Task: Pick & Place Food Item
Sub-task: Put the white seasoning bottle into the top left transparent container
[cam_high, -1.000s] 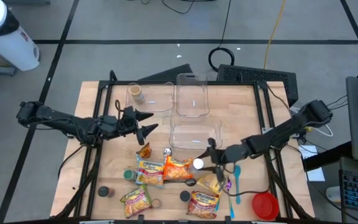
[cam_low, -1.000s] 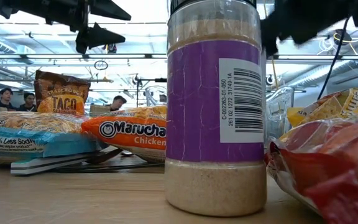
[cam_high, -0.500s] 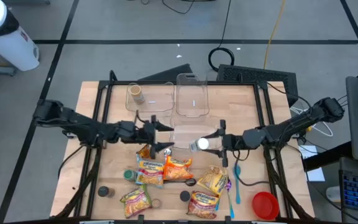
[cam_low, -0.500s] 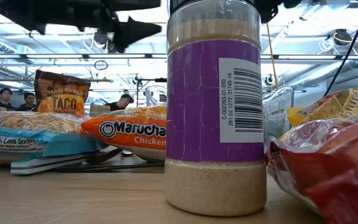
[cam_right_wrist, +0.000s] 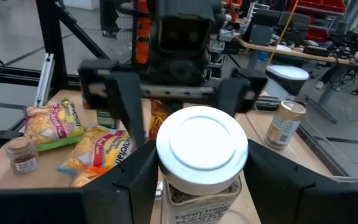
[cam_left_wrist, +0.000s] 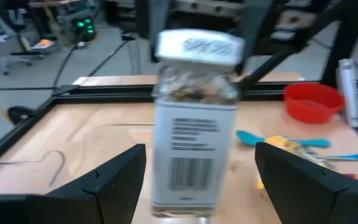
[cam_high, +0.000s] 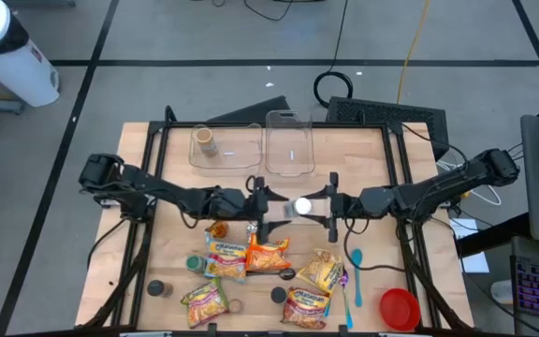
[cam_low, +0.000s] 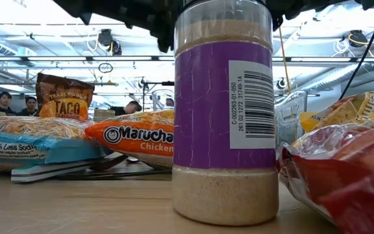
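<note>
A glass seasoning jar with a white lid [cam_high: 301,206] hangs upright above a clear container [cam_high: 284,217] at mid table. My right gripper [cam_high: 315,207] comes from the table's right and is shut on it [cam_right_wrist: 202,149]. My left gripper [cam_high: 268,203] faces the jar from the table's left. It is open, and its fingers [cam_left_wrist: 114,180] stand wide on either side of the jar [cam_left_wrist: 194,134] without touching it. In the low view both grippers are only dark shapes at the top. My right gripper pinches the jar's glass body [cam_right_wrist: 174,196] just under the white lid, one finger on each side. The fingers come level from the table's right side. The jar stands upright in the hold, lifted clear of the table.
Ramen packets [cam_high: 268,255] and small jars [cam_high: 160,288] lie toward the near edge, along with a blue spoon [cam_high: 354,271] and a red bowl [cam_high: 399,309]. Two more clear containers [cam_high: 288,150] stand at the far side, one holding a brown jar [cam_high: 205,141]. A purple-labelled bottle [cam_low: 224,110] fills the low view.
My right gripper has lifted the jar from among the packets and carried it toward the far edge, over the clear container. My left gripper has travelled toward the table's right, rolling as it went, and now faces the jar, still open.
</note>
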Motion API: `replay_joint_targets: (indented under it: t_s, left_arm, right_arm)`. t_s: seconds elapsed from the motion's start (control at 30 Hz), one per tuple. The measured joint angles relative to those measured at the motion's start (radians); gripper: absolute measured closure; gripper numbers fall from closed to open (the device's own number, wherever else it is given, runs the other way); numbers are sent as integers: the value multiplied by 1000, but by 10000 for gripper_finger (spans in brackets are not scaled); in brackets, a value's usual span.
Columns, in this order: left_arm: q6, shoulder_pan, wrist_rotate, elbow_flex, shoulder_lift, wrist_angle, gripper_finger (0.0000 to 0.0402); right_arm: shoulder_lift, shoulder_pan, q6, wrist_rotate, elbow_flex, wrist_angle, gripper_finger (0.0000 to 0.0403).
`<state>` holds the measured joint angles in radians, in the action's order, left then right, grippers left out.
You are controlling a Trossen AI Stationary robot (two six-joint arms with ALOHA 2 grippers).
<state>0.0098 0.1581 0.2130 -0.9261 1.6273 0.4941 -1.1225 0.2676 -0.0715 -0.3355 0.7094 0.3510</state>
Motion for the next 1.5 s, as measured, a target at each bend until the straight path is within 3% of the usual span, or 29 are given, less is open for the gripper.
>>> replay_joint_targets:
  t_s: [0.2, 0.73, 0.83, 0.97, 1.03, 1.27, 1.5]
  left_arm:
    - [5, -9, 50, -11, 22, 5, 94]
    - [23, -12, 35, -11, 23, 38, 95]
    - [23, -12, 3, -11, 23, 46, 119]
    - [27, -12, 3, -11, 23, 48, 196]
    - [33, -12, -3, -11, 23, 58, 199]
    - [48, -16, -74, -9, 10, 139, 199]
    - [36, -54, -222, 66, 7, 373, 199]
  right_arm:
    - [0, 9, -5, -2, 0, 19, 210]
    - [2, 8, -22, 46, 0, 113, 210]
    - [2, 8, -20, 52, 0, 115, 209]
    - [2, 8, -14, 40, 0, 115, 201]
    - [2, 8, -13, 40, 0, 116, 198]
    - [73, 30, -132, 23, 1, 22, 164]
    - [179, 64, -127, -49, 0, -130, 129]
